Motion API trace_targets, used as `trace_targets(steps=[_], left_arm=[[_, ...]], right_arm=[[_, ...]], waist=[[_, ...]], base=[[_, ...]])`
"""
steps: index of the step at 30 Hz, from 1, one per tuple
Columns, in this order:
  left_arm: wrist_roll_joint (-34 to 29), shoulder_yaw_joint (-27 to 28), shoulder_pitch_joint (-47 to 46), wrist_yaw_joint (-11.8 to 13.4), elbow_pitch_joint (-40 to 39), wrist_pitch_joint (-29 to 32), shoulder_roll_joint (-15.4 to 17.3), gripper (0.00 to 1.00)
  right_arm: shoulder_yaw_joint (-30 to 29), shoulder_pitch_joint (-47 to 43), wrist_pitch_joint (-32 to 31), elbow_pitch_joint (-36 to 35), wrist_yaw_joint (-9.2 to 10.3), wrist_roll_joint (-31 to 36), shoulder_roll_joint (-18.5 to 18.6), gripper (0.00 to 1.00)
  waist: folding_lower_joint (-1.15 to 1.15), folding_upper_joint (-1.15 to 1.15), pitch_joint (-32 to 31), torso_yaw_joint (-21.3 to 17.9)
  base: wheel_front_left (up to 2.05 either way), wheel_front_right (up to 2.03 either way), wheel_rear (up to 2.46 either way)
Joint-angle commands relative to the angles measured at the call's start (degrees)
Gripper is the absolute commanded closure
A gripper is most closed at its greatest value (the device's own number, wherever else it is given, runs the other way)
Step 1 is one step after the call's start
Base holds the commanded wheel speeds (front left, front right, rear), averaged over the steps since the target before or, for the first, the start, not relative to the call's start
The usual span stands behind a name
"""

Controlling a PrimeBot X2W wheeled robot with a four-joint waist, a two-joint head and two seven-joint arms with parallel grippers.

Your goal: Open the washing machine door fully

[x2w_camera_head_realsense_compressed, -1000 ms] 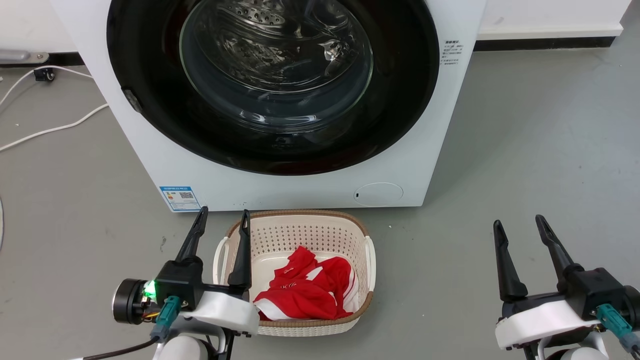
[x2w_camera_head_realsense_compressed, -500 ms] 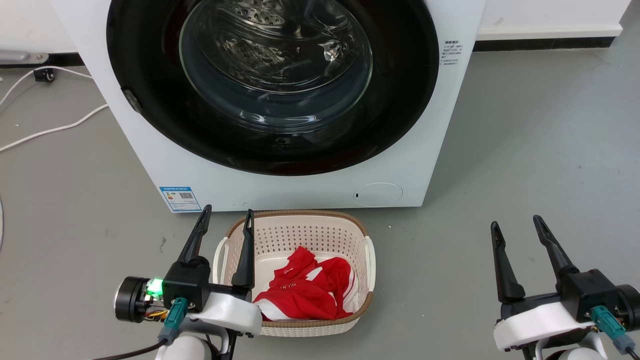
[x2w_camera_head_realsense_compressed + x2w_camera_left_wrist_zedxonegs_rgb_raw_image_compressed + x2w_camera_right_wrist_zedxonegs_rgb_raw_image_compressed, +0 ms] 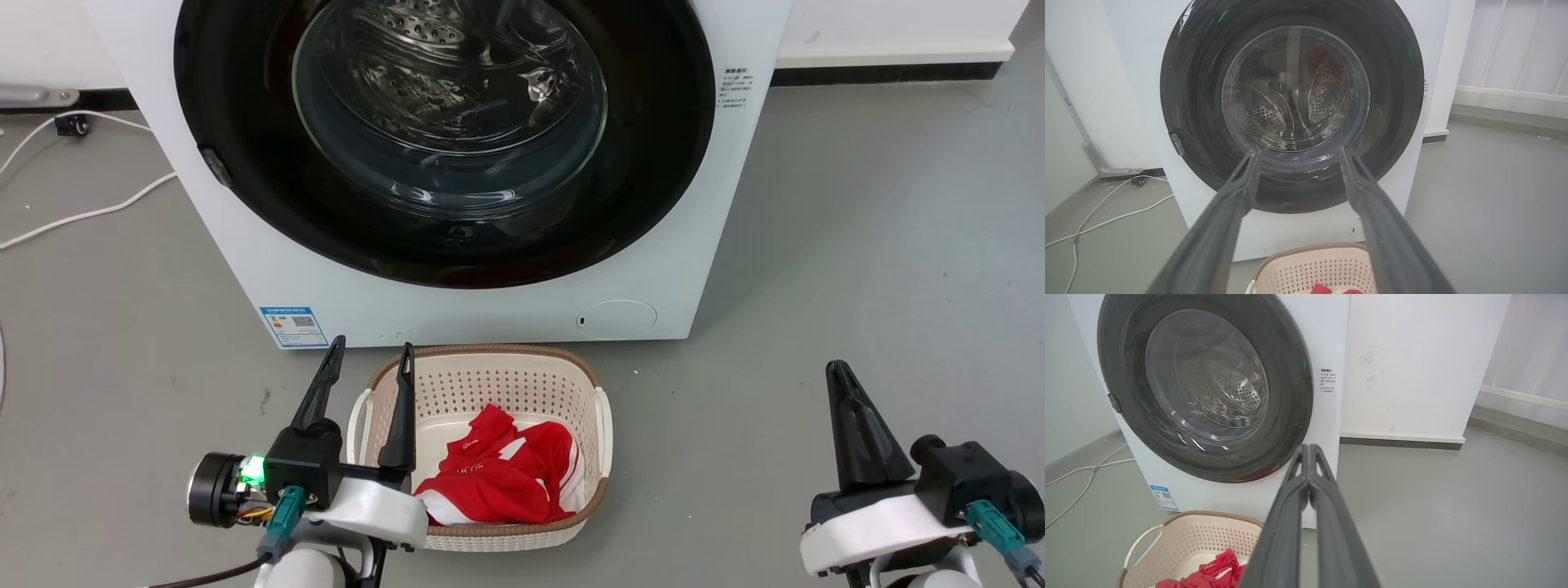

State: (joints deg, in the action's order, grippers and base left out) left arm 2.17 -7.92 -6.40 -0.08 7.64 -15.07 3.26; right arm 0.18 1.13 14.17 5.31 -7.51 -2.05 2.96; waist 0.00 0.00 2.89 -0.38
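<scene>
The washing machine door [image 3: 245, 147] is a large glossy black disc with a bulging clear glass centre, lying flat against the white machine [image 3: 506, 314]. It also faces me in the left wrist view [image 3: 1196, 122] and the right wrist view [image 3: 1286, 392]. A small latch tab [image 3: 215, 163] sits on its left rim. My left gripper [image 3: 369, 357] hovers open low over the floor, in front of the machine, at the basket's left edge. My right gripper [image 3: 839, 372] is shut and empty, low at the right, well clear of the machine. In the right wrist view its fingertips [image 3: 1309, 450] press together.
A cream laundry basket [image 3: 490, 359] with red cloth [image 3: 498, 474] stands on the grey floor right in front of the machine. White cables [image 3: 82, 212] trail on the floor at the left. A round white service flap [image 3: 616, 318] sits low on the machine. Open floor lies to the right.
My right gripper's fingers have closed together from open. The left gripper has barely shifted. The door has not moved.
</scene>
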Motion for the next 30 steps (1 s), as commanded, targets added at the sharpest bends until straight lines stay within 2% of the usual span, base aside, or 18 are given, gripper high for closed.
trace_targets(steps=[1,7,10,17,25,27,30], left_arm=[[-0.11,0.11,-0.3,-0.15,0.1,-0.15,-0.02,0.0],[0.15,0.18,-0.16,-0.25,0.04,-0.15,-0.11,0.0],[0.55,0.36,-0.26,-0.2,0.11,-0.15,-0.14,0.0],[1.12,0.57,-0.55,-0.29,0.14,-0.15,-0.24,0.0],[1.33,0.62,-1.06,-0.35,-0.29,-0.15,-0.33,0.0],[1.37,0.74,-1.21,-0.41,-0.55,-0.15,-0.33,0.0],[1.53,0.83,-1.63,-0.63,-0.86,-0.15,-0.34,0.0]], right_arm=[[0.23,-0.2,0.43,0.22,0.03,-1.03,-0.15,1.0],[0.49,-0.14,0.49,0.7,0.04,-3.35,-0.15,1.0],[-0.01,0.14,0.53,1.03,0.04,-9.63,-0.15,1.0],[0.09,2.85,0.94,5.14,0.03,-40.44,-0.15,1.0],[1.54,9.27,-0.18,7.03,0.03,-84.25,-0.12,1.0],[0.71,11.62,-1.82,8.02,0.03,-91.55,-0.1,1.0],[-0.86,15.59,-5.29,10.39,0.03,-98.56,-0.06,1.0]], waist=[[0.0,0.0,-0.05,-0.03],[0.0,0.0,-0.05,-0.1],[0.0,0.0,0.03,-0.11],[0.0,0.0,0.44,-0.18],[0.0,0.0,1.56,-0.21],[0.0,0.0,2.15,-0.31],[0.0,0.0,2.87,-0.34]], base=[[0.0,0.0,0.0],[0.0,0.0,0.0],[0.0,0.0,0.0],[0.0,0.0,0.0],[0.0,0.0,0.0],[0.0,0.0,0.0],[0.0,0.0,0.0]])
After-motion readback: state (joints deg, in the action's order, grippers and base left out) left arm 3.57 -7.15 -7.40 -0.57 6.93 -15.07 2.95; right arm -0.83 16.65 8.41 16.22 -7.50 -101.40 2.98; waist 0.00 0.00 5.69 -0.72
